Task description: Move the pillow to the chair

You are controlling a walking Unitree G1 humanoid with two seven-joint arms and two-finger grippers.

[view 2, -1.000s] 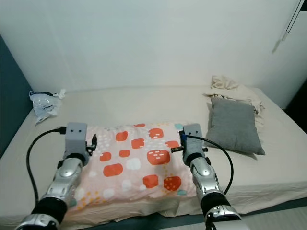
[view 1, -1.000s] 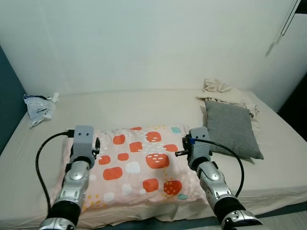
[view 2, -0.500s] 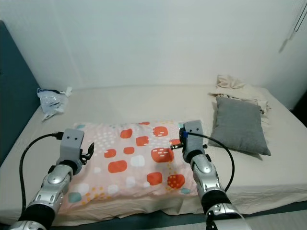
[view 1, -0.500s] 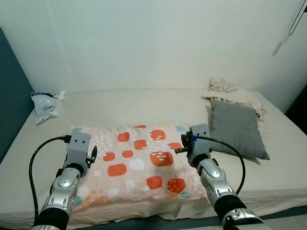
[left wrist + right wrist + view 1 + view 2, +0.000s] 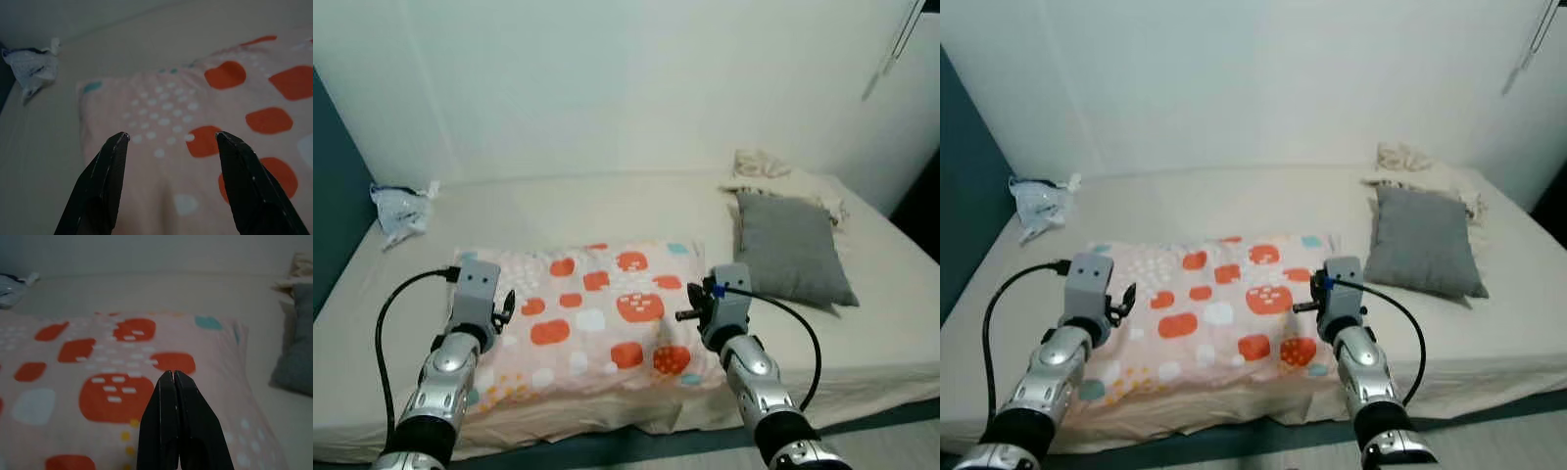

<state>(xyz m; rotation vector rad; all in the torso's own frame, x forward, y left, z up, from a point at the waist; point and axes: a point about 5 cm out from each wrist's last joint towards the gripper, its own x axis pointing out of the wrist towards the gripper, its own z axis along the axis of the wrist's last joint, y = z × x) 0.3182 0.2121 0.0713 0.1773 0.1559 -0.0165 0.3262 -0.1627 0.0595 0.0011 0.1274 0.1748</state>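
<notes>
Patterned pillow (image 5: 597, 311) flat on the near part of the bed (image 5: 607, 211), close to the front edge, flanked by both arms and not yet lifted. Left gripper (image 5: 168, 142) poised just over the pillow's left end, black fingers (image 5: 110, 166) spread wide with the dotted corner between them, gripping nothing. Right gripper (image 5: 174, 382) low at the pillow's right edge, fingers pressed together and empty, pointing across the orange patches. Against the frames of a second ago: whole view shifted and pulled slightly back, so a camera move rather than any slide of the pillow; pillow in the same spot on the bed, with more of the bed's front edge and a strip of floor now below it. Both wrists lower and nearer the front edge than before, right one still at the pillow's right edge, around its middle. Likely meaning: a re-set of stance before a two-sided pinch, with grasp, lift and carry all still to come. Grey cushion (image 5: 788, 250) well to the right, crumpled cloth (image 5: 773, 171) behind it, plastic bag (image 5: 399, 208) at far left by the wall. No chair among these.
</notes>
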